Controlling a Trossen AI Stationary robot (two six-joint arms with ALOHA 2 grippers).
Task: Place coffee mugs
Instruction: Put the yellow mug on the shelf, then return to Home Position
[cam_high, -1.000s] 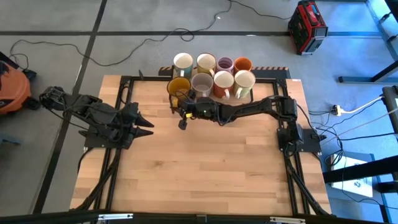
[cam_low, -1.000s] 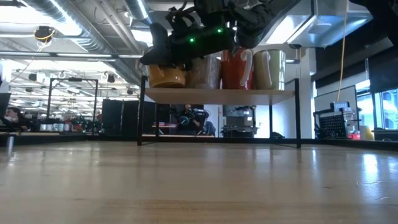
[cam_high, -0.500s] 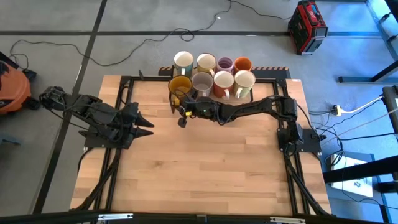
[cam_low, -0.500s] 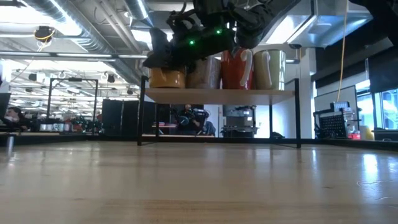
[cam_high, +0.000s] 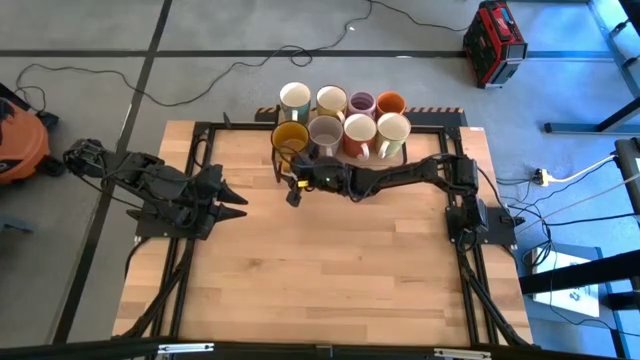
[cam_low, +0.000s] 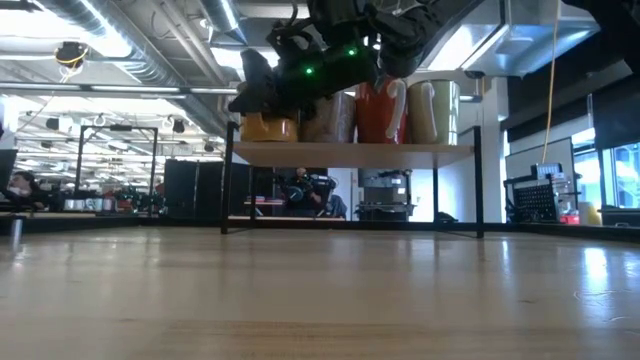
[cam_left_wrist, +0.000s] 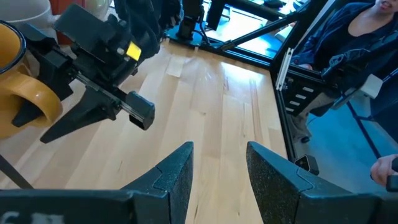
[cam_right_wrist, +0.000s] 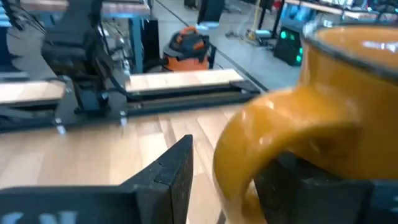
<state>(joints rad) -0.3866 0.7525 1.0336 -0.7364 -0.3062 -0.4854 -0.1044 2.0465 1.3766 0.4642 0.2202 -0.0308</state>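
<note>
Wooden table (cam_high: 320, 260), eight coffee mugs (cam_high: 341, 121), two hands (cam_high: 289, 180)

left gripper (cam_left_wrist: 219, 171): two dark fingers apart, nothing between them, above the wooden worktop (cam_left_wrist: 205, 118).
right gripper (cam_left_wrist: 62, 118): farther off, its dark fingers at the handle of the mustard yellow mug (cam_left_wrist: 15, 87); whether they grip it cannot be told.
person (cam_left_wrist: 348, 43): in dark clothes, beyond the worktop edge, beside the black frame (cam_left_wrist: 283, 68).
</note>
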